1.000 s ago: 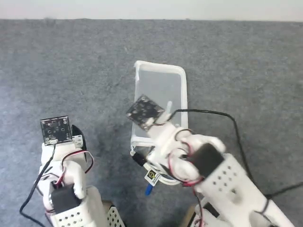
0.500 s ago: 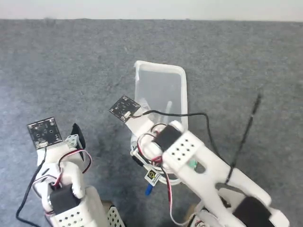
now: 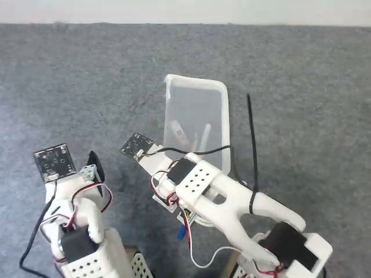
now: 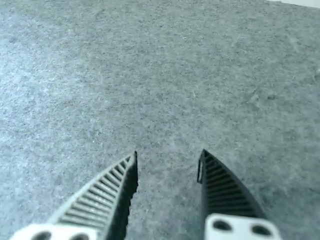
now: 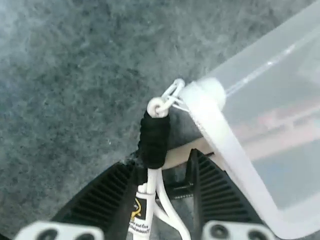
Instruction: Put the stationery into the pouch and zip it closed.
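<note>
1. A grey felt mat [image 3: 69, 75] covers the table from the near edge to the far one, fuzzy and faintly mottled
2. A plain pale wall [image 3: 185, 11] runs along the far edge of the mat
3. The light is soft and even, leaving only faint shadows on the felt

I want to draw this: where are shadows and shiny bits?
High view: soft, even light; pens show faintly through the see-through white plastic pouch. Right wrist view: a bright streak on its wall, dark shadow beside the black zip pull. Left wrist view: grey felt mat, no hard shadows.
</note>
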Controlling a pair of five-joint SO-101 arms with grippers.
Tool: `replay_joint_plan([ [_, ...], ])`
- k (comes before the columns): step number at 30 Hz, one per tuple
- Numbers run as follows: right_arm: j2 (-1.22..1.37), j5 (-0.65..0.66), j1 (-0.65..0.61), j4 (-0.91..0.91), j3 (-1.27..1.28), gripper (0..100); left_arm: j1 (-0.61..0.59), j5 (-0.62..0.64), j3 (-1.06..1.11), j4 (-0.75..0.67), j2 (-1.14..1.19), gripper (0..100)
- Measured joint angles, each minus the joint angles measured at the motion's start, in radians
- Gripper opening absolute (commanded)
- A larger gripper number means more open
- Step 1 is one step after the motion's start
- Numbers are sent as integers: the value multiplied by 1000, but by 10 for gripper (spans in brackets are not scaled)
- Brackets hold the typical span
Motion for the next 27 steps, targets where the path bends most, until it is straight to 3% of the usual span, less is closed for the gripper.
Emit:
replay_joint_plan([
  [7, 2, 0, -55, -43, 0, 145, 0, 0, 0, 0, 0, 190],
  [25, 157, 0, -23, -120, 0, 143, 0, 0, 0, -23, 0, 190],
  [27, 172, 0, -21, -120, 0, 110, 0, 0, 0, -25, 0, 190],
])
